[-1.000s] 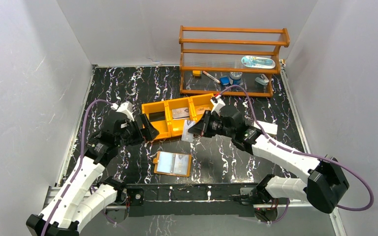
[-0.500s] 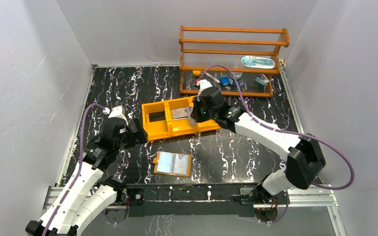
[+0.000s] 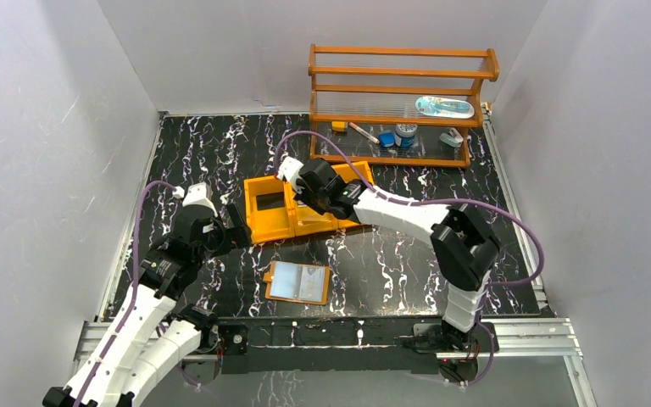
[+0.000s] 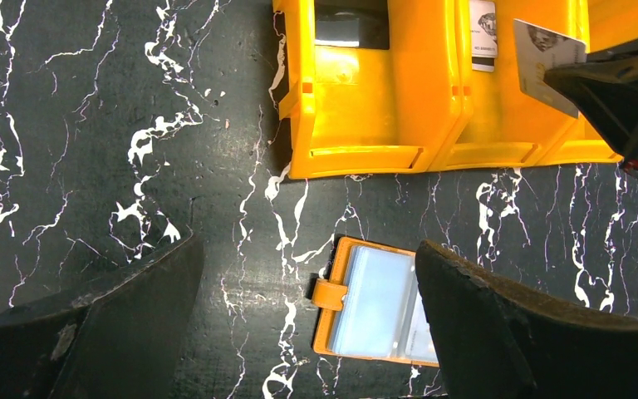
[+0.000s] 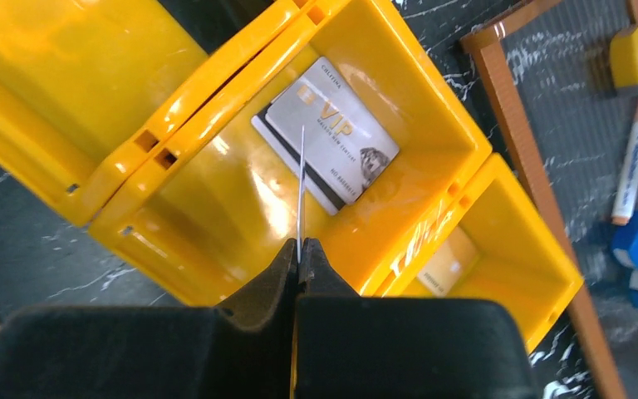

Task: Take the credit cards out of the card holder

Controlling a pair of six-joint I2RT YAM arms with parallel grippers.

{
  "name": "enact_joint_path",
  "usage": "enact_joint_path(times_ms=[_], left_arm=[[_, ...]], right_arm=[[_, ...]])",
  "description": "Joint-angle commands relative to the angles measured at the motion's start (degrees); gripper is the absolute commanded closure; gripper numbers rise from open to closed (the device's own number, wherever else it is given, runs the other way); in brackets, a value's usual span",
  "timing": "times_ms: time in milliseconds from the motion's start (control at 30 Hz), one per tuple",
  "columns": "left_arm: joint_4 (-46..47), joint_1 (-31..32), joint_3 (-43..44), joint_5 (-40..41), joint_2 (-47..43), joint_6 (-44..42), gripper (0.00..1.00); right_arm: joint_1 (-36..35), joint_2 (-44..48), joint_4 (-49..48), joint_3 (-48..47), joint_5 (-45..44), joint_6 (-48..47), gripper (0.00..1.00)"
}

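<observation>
Just swung left and far from the tray's near edge: card (image 5: 301, 187) now hanging edge-on over the middle bin of the tray (image 5: 174, 249), clamped tight by right gripper (image 5: 299, 252), right above VIP card (image 5: 332, 137). Looks set to drop. Thin, whitish, stiff. Holder (image 4: 374, 303) lying open nearer, pockets pale, contents unclear. Left gripper (image 4: 303, 266) spread wide, empty, by the tray's left end.
</observation>
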State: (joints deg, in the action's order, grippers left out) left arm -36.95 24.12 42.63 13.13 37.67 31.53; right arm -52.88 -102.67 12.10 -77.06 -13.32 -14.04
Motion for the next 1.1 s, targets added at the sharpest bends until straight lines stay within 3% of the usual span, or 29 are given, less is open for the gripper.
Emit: enact_joint_path(times_ms=[0,733,1067], left_arm=[[-0.33,-0.04,0.22,1.11,-0.52,-0.28,0.02],[-0.91,-0.53,-0.05,4.87,-7.33,0.62,0.02],[-0.93,-0.92,-0.09,5.18,-7.8,0.68,0.02]], right_arm=[[0.15,-2.01,-3.73,-5.18,-2.73,-12.02,1.0],[0.36,-13.81,-12.36,-8.64,-9.68,-31.89,0.98],[0.41,-16.73,-14.57,-7.9,-11.34,-33.39,0.95]])
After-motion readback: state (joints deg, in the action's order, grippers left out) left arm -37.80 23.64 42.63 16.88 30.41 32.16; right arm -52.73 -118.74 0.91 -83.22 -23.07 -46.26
